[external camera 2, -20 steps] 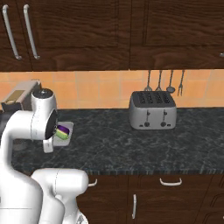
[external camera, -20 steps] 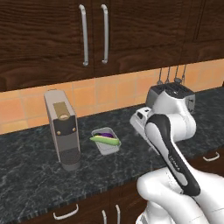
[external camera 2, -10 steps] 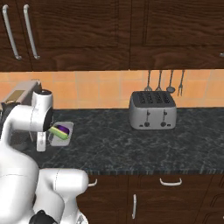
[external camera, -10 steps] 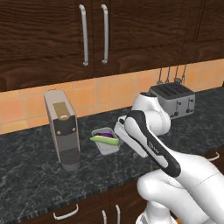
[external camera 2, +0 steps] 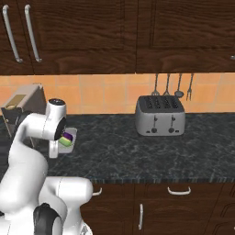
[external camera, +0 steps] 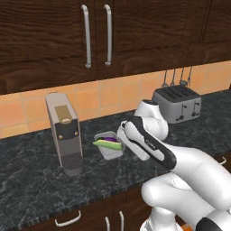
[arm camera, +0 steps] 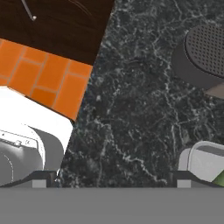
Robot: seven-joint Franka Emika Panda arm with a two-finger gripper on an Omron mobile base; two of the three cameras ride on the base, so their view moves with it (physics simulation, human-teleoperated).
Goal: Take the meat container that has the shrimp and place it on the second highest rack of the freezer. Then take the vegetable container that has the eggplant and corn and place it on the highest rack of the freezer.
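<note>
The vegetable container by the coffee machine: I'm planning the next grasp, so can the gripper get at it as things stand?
Probably yes. The vegetable container sits uncovered on the counter right beside the arm's wrist, apart from the coffee machine, and the jaws are open.

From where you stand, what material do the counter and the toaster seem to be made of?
The counter looks like polished dark stone, perhaps granite: black with pale veins. The toaster looks like brushed metal: grey, with a soft sheen. Both are rendered, so this is only a guess.

Dark speckled stone counter point(external camera: 36, 180) runs under the wall cabinets. 3 things sit on it: tall grey coffee machine point(external camera: 65, 133) at left, clear container point(external camera: 109, 145) with green and purple veg just beside it to the right, silver 4-slot toaster point(external camera 2: 160, 115) well apart at the right, near the backsplash.
</note>
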